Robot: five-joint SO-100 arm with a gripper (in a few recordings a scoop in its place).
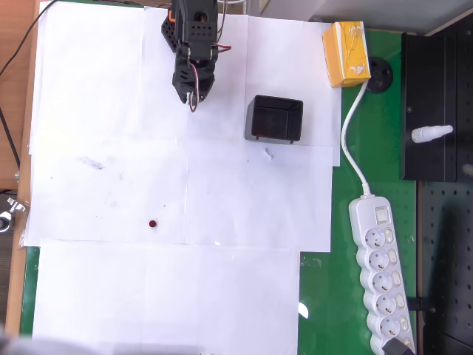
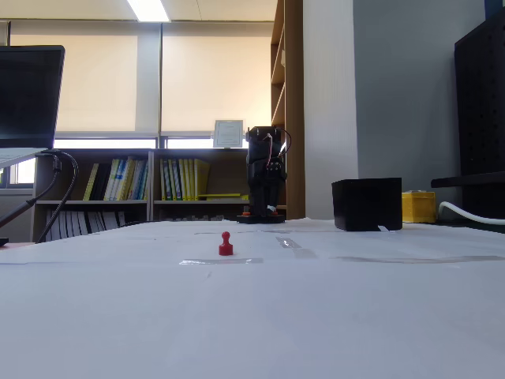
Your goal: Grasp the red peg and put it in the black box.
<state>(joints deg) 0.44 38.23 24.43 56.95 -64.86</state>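
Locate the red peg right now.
Overhead view: red peg stands alone on white paper, lower left of the black box, well below the tool.

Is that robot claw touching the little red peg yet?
Apart. In the overhead view the gripper hangs near the top of the white paper, while the red peg stands alone far below it, with bare paper between them.
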